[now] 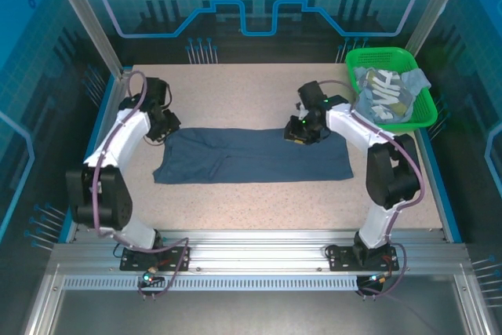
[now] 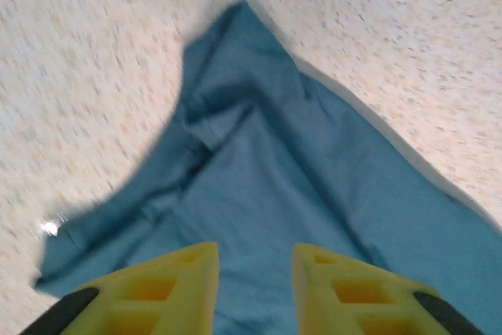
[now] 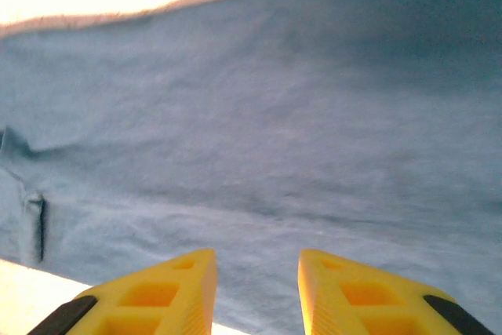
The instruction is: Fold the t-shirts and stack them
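Basket (image 1: 381, 54), far right corner of table (image 1: 235, 84): lettered t-shirt (image 1: 384, 93) crumpled; print partly hidden in folds. Left wrist view smeared; dark t-shirt (image 2: 314, 194) cut by bottom and right edges.

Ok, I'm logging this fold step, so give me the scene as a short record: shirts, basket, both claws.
laid out: dark blue t-shirt, folded into a long strip, flat on the table
basket: green basket, far right corner, holding a lettered grey-blue shirt
left claw: open, over the strip's left end, gripping nothing
right claw: open, at the strip's far edge, gripping nothing
stack: not yet begun
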Robot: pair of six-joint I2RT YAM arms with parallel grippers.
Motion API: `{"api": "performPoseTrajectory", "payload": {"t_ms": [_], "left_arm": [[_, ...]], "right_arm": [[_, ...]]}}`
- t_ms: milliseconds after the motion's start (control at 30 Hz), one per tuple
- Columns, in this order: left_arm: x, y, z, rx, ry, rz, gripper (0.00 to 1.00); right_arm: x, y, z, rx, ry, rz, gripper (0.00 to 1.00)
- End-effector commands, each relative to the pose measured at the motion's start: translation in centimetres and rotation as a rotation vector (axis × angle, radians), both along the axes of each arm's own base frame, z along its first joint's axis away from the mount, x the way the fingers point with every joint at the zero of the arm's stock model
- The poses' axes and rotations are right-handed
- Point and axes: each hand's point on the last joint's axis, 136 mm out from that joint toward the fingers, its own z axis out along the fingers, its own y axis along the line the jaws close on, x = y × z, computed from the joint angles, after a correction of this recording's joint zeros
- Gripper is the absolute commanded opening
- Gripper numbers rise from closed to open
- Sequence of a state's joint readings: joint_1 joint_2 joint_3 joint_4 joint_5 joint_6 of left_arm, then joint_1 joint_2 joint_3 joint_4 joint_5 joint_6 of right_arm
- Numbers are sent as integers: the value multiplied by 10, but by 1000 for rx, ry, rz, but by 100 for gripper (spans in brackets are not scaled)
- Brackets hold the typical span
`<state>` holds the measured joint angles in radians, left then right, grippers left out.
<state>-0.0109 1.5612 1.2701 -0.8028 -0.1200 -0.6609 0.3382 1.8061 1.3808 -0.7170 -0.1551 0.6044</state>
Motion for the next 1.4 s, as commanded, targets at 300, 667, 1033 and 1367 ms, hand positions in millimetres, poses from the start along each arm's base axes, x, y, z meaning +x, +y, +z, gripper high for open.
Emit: {"api": "performPoseTrajectory", "payload": {"t_ms": [300,667,1033,1367], "left_arm": [[39,0,-85,-156,166,148,8],[59,10,-101,-155,190,88,17],[-25,-95,-49,-342,151,145,32],[-16,-114,-107,-362,274,226,26]], "right_arm": [[-3,-38,-16,-49,42,-41,30],[-4,-59,-18,-74,50,-81,30],[16,-82,-46,-173,180,-69,29],[-3,-99,-77,-279,368,-103,29]]}}
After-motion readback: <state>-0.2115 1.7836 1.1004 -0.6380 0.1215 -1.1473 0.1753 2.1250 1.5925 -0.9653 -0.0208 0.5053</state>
